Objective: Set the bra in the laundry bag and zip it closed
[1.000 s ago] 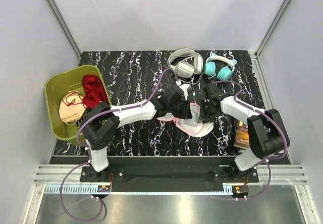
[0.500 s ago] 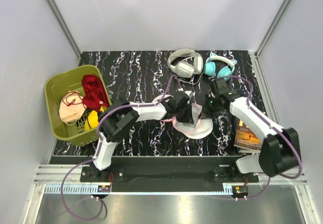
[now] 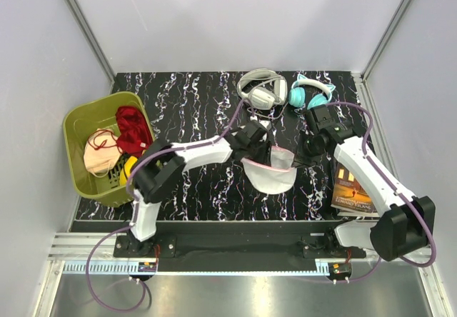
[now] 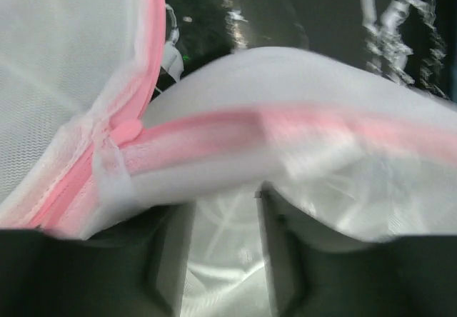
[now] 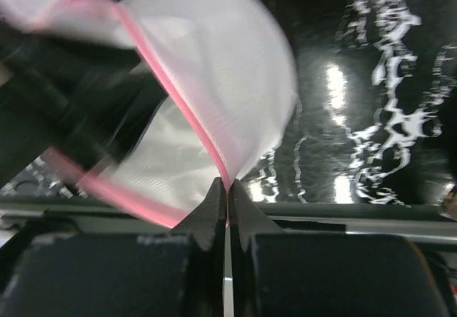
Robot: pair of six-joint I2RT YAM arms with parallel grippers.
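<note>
White mesh laundry bag point(image 3: 270, 178) is up off the black marbled tabletop point(image 3: 193, 103), roughly in the middle and a touch toward the right edge. It's strung between the two arms with the pink zipper trim along the top. The left tool point(image 3: 255, 151) is open inside the bag's left end. In its wrist view point(image 4: 225, 195) the fingers point(image 4: 175, 249) sit well apart with mesh showing in the gap and the pink rim bunched over the tips, so it's not grasping the rim, though the tips themselves are hidden. The right tool point(image 3: 301, 154) is clamped down tight on the bag's right end. Its wrist view point(image 5: 227, 188) shows both fingers pressed together right on the pink trim, with the white dome of the bag point(image 5: 228, 67) billowing out past them. Both wrist views are pretty blurry, but you can see the two pink edges split apart point(image 4: 143, 128), so the zipper isn't closed. The bra point(image 3: 100, 156) is nowhere near the bag. It's sitting in the green basket point(image 3: 78, 121) at the left edge, just beside a dark red garment point(image 3: 132, 128) and touching it. White headphones point(image 3: 262, 88) and teal headphones point(image 3: 310, 96) lie side by side at the far edge. A book point(image 3: 353, 188) sits at the right edge, toward the near right corner.
</note>
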